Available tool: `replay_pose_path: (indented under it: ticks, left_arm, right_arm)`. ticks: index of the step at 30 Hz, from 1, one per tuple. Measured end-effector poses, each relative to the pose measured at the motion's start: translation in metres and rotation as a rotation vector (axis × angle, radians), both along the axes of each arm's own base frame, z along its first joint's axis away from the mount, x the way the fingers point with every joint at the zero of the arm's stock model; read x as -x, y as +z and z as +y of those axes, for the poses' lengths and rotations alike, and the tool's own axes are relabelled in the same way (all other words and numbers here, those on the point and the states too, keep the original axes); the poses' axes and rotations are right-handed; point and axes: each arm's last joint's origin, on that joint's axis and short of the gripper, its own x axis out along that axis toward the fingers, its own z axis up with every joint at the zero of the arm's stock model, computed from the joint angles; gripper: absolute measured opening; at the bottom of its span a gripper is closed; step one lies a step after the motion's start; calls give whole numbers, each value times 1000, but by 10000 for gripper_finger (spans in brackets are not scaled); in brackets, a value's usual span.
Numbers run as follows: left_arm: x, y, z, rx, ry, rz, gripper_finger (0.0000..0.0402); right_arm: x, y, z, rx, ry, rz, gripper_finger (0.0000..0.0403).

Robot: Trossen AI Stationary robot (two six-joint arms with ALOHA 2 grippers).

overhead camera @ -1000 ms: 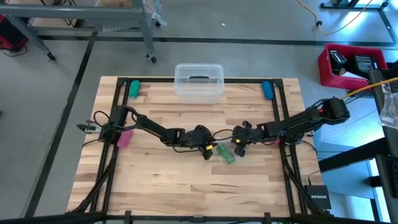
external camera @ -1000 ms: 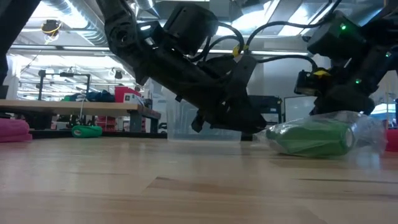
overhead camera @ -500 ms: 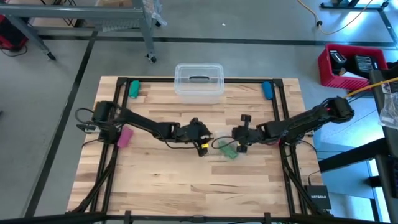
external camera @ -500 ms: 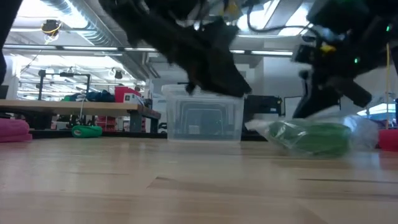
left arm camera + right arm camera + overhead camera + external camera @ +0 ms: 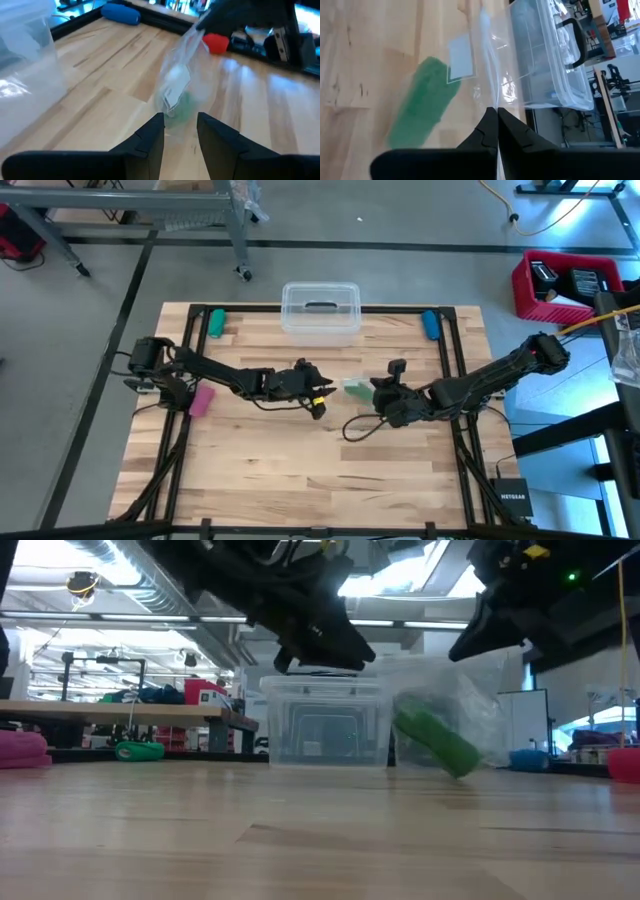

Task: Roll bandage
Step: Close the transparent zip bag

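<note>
- Nothing lay on the near half of the wooden table as we looked across it.
- At mid-table, the right gripper had its fingers pressed together on the top edge of a clear plastic bag. The bag hung clear of the boards.
- The bandage sat as a tilted green bundle in the bottom of that bag, just right of the table's centre.
- Just left of the bag, the left gripper pointed at it with fingers apart and nothing between them.
- We judged the bandage light and soft: it would hold its rolled shape rather than sag and crumple.
- The film around it looked slick, and it seemed likely to swing from a single pinch.
- To our eye, the lower corner of the bag was the place for a second hold, to tip the bundle out. After that the strip's free end would be the place.
- At the far edge stood a clear lidded box.
</note>
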Motion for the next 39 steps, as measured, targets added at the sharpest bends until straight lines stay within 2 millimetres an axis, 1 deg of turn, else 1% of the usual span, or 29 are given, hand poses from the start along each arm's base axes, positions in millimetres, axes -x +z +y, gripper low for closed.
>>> replay_pose_path:
  ticks: [2, 4, 10, 20, 24, 31, 35, 39]
  left_arm:
    - [4, -7, 1, 14, 1, -38, 109]
    - [6, -9, 2, -16, -12, -63, 109]
    - [5, -17, 4, -165, -68, 3, 109]
    - [1, -14, 6, -336, -123, -4, 109]
    - [0, -16, 10, -334, -177, -4, 109]
    - [-3, -17, 20, -317, -200, -53, 109]
    - [-4, -13, 20, -322, -214, -90, 109]
    - [-4, -15, 20, -322, -224, -71, 109]
  right_arm:
    - [2, 0, 2, 4, 3, 3, 3]
    - [3, 0, 4, 2, 11, 8, 3]
    - [3, 1, 6, -18, 24, -3, 2]
    - [2, 1, 6, -38, 20, -15, 2]
    - [2, 1, 6, -38, 19, -16, 2]
    - [1, 1, 7, -42, 20, -25, 3]
    - [1, 1, 7, -42, 20, -25, 4]
    - [1, 1, 7, -42, 20, -25, 4]
